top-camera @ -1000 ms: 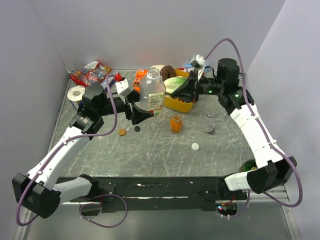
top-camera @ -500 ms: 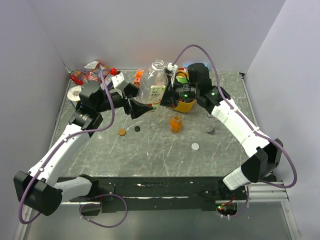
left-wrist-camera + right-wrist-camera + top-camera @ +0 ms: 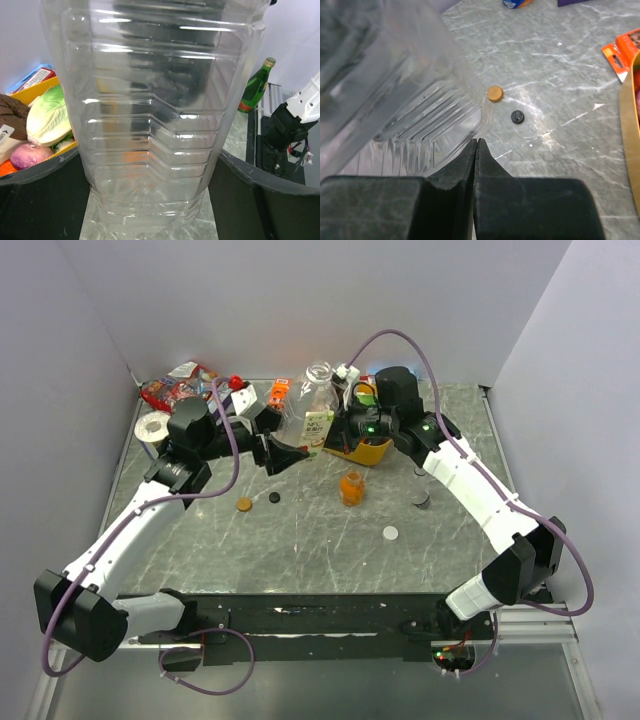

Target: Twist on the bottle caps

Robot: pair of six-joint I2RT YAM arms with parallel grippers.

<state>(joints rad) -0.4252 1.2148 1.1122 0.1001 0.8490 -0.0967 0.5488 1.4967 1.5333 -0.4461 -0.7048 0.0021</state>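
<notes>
My left gripper (image 3: 281,439) is shut on the lower body of a clear bottle (image 3: 308,412) with a green-marked label, held tilted above the table with its mouth uncapped. In the left wrist view this bottle (image 3: 150,125) fills the space between both fingers. My right gripper (image 3: 476,142) is shut and empty, with its tips against the bottle's ribbed wall (image 3: 415,115). An orange-gold cap (image 3: 243,504), a black cap (image 3: 274,497) and a white cap (image 3: 390,533) lie loose on the table. A small orange-drink bottle (image 3: 351,487) stands upright mid-table. A small greyish bottle (image 3: 421,500) stands to its right.
A yellow tray (image 3: 368,451) of food items sits just behind my right gripper. Snack packets (image 3: 180,385) and a tape roll (image 3: 153,425) lie at the back left. A green glass bottle (image 3: 256,85) stands near the table's right front. White walls close in the left, back and right.
My right arm has swung left from the yellow tray to the clear bottle. My left gripper has carried the bottle slightly back.
</notes>
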